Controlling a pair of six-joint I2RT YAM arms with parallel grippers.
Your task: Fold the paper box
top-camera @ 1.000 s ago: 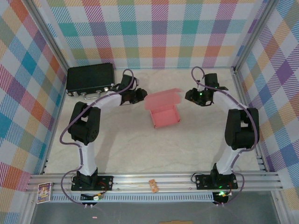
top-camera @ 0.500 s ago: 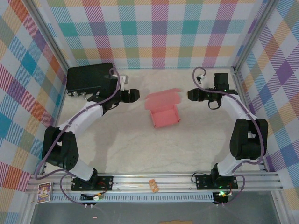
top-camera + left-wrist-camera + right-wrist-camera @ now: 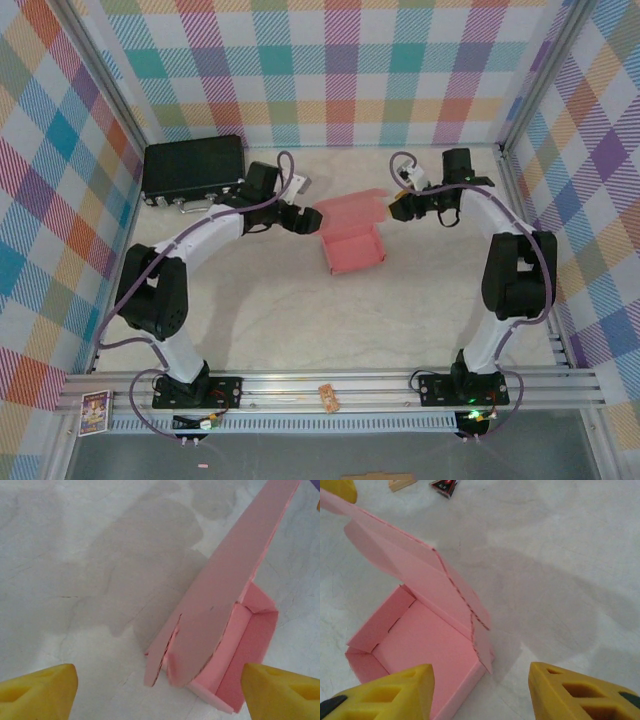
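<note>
The left hand (image 3: pixel 298 219) and right hand (image 3: pixel 401 208) have opened, empty, and moved in beside the raised lid (image 3: pixel 350 209) of the paper box (image 3: pixel 355 252), likely to shut it.

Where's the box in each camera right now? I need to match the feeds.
Top external: box mid-table, open.
Left wrist: box right of centre, low.
Right wrist: box lower left, inside showing.
Shared landmark: its raised lid.

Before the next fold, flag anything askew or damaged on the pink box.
No damage shows. The paper box sits slightly skewed to the table edge; its lid stands half-raised and tilted, with a side flap hanging loose, not tucked in.
</note>
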